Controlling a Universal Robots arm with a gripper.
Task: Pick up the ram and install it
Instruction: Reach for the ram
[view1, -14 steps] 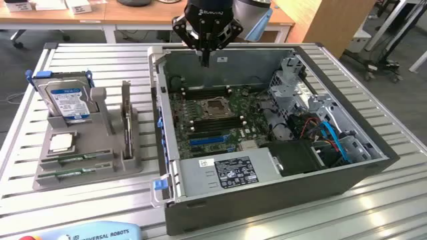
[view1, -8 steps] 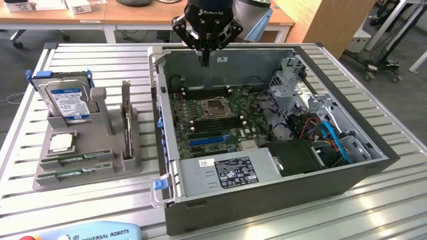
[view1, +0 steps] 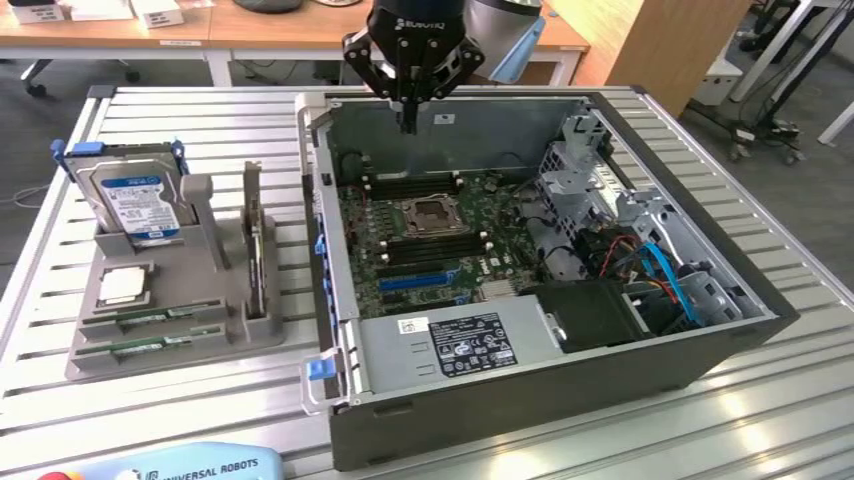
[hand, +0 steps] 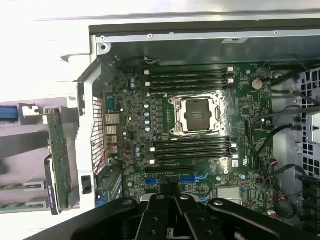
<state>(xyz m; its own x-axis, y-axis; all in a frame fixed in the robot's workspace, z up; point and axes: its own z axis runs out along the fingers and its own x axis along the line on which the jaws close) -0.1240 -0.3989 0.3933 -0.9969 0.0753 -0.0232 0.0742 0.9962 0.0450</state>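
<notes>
Two green ram strips (view1: 150, 318) lie flat in slots at the front of a grey holder (view1: 200, 350), on the exterior view's left; their ends (hand: 15, 186) appear in the wrist view. My gripper (view1: 407, 118) hangs over the open computer case (view1: 534, 380), far from the ram. Its black fingers (hand: 170, 192) are pressed together with nothing between them. Below lies the motherboard with its empty processor socket (hand: 196, 114) and dark memory slots on either side of it (hand: 190, 77) (hand: 192, 147).
The holder also carries a blue-labelled hard drive (view1: 131, 205), a square silver processor chip (view1: 120, 287) and an upright green board (view1: 251, 235). Inside the case are a power supply (view1: 461, 345), drive cages (view1: 587, 180) and blue cables (view1: 667, 280). A slatted metal table (view1: 747, 420) lies beneath.
</notes>
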